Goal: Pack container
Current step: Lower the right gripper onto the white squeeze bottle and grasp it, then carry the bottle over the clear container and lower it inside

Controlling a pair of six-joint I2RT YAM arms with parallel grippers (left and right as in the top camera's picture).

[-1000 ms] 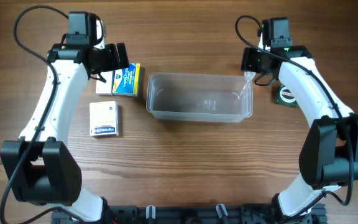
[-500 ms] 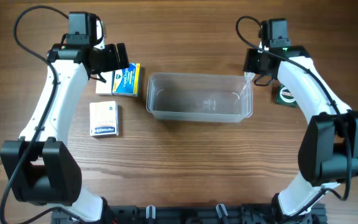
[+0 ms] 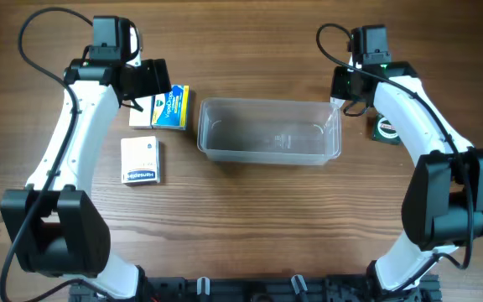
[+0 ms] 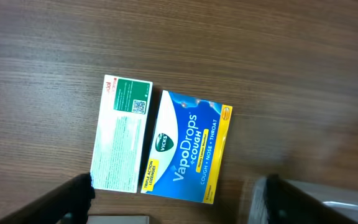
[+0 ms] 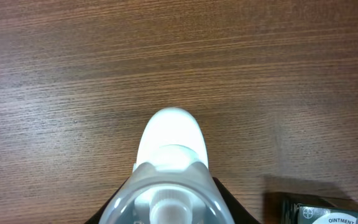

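The clear plastic container [image 3: 225,154] stands empty at the table's middle. My left gripper [image 3: 159,78] is open and hovers over a blue Vicks VapoDrops box [image 3: 172,107], which lies flat next to a white and green box [image 3: 143,112]. In the left wrist view the fingers [image 4: 176,202] straddle the blue box [image 4: 188,149] and the white and green box [image 4: 122,134]. My right gripper [image 3: 340,87] is by the container's far right corner. It [image 5: 166,208] is shut on a small white bottle with a clear cap [image 5: 171,146].
A white Hansaplast box [image 3: 141,159] lies in front of the other two boxes at the left. A dark ointment tin [image 3: 386,127] sits right of the container, and it also shows in the right wrist view [image 5: 328,211].
My right gripper has shifted very slightly with the bottle in it. The left arm and the boxes have not moved.
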